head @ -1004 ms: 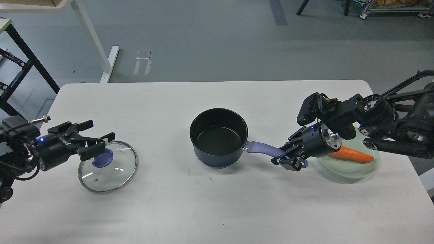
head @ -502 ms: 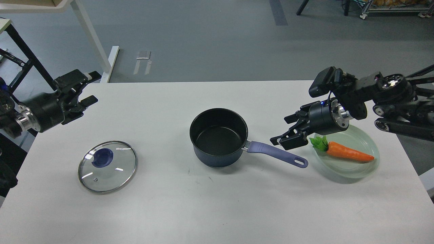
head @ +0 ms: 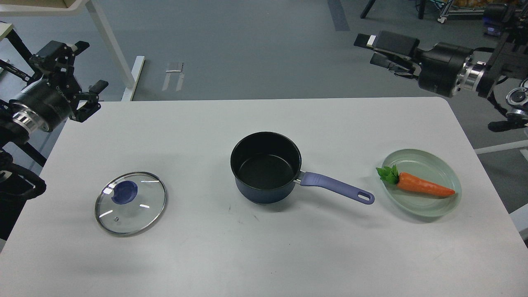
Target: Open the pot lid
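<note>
A: What sits nearest on the table (head: 264, 255)?

B: The lid (head: 130, 203), lower left of the frame, lying flat on the table with its blue-purple knob up and off toward its upper-left side. It is well apart from the pot (head: 266, 166).

A: And the pot?

B: Centre of the frame, upright, uncovered. Its black inside shows bare. The long handle runs from the pot's right wall toward the lower right, with the end hole pointing at the plate (head: 429, 159).

A: Anything in the plate?

B: A carrot (head: 425, 185), lying on its long axis across the plate, green top to the left, tip to the right. The plate is at right of centre, just beyond the end of the handle and not touching it.

A: Where are the claws?

B: The left claw (head: 82, 70) hangs at the upper left, above the table's far left corner, fingers spread and gripping nothing. The lid lies well below it in the frame and a little to the right, far apart from it. The right claw (head: 377, 49) is at the upper right, past the table's far edge, pointing left, fingers parted and empty, well apart from the pot.
</note>
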